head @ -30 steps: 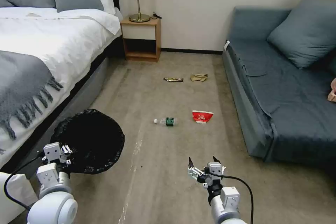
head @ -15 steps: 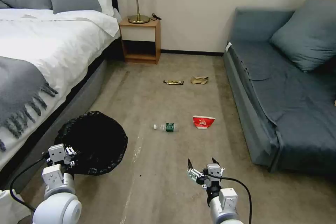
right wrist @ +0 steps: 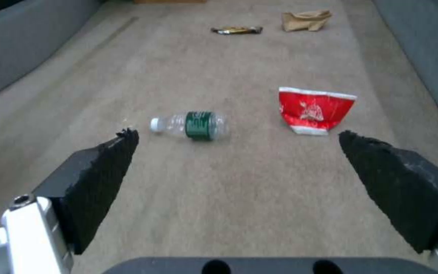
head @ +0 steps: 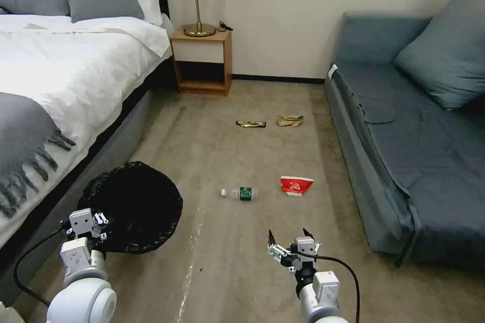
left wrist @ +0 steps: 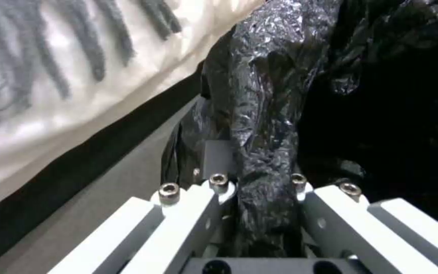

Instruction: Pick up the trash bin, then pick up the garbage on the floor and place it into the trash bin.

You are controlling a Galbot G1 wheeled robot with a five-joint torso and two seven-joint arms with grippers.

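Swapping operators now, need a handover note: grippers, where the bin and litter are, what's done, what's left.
Left gripper: shut on the trash bin, clamping its black-bagged rim, beside the bed.
Right gripper: open, empty, well above the carpet, facing the litter.
Garbage, all on the floor: bottle and red snack bag nearest; candy wrapper and paper wad farther, towards the nightstand.
Done: bin gripped.
Left: all four pieces to be picked up and binned.
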